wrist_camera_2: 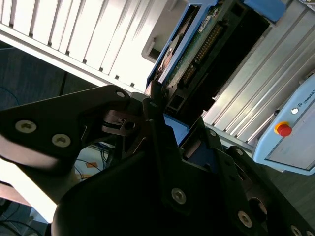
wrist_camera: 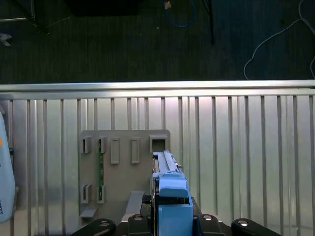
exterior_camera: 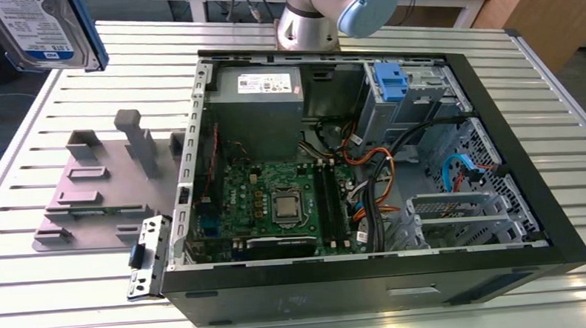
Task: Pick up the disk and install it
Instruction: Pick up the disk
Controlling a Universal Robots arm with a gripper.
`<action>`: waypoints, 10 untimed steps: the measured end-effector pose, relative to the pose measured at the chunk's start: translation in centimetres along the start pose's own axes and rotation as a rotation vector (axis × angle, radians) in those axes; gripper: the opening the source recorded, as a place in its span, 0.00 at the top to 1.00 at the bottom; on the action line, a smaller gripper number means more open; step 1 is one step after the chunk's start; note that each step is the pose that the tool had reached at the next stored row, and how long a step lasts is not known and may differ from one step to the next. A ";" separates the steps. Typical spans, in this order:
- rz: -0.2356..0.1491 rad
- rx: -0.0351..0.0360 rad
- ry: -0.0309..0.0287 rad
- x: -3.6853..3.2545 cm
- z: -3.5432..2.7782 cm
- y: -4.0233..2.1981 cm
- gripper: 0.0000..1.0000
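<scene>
gripper point(wrist_camera_2: 156, 98) clamped on the disk point(exterior_camera: 42, 30) — raised clear above the fixture plate point(wrist_camera: 123, 172), computer case point(exterior_camera: 378, 286) well apart

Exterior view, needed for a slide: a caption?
The disk aloft, with the grey fixture and open computer case on the slatted table below.

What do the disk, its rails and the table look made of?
The disk: probably metal, going by its silver-grey casing, with a glossy paper-like label. Its rails: blue plastic, smooth and matte-looking. The table: probably aluminium, pale ribbed slats with bright reflections.
</scene>
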State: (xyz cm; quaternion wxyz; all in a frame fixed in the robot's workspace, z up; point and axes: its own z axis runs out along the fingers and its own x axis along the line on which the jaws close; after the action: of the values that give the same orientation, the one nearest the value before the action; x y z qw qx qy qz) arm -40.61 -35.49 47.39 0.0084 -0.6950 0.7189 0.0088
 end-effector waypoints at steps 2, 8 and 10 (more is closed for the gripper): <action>0.000 -0.0001 0.0000 0.00 -0.09 0.00 0.64; 0.000 0.0000 0.0000 -0.01 -0.36 0.00 0.64; 0.000 0.0000 0.0000 -0.01 -0.45 0.00 0.64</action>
State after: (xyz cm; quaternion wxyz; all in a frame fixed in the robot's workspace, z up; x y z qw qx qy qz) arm -40.61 -35.49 47.84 0.0084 -0.6950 0.7189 0.0088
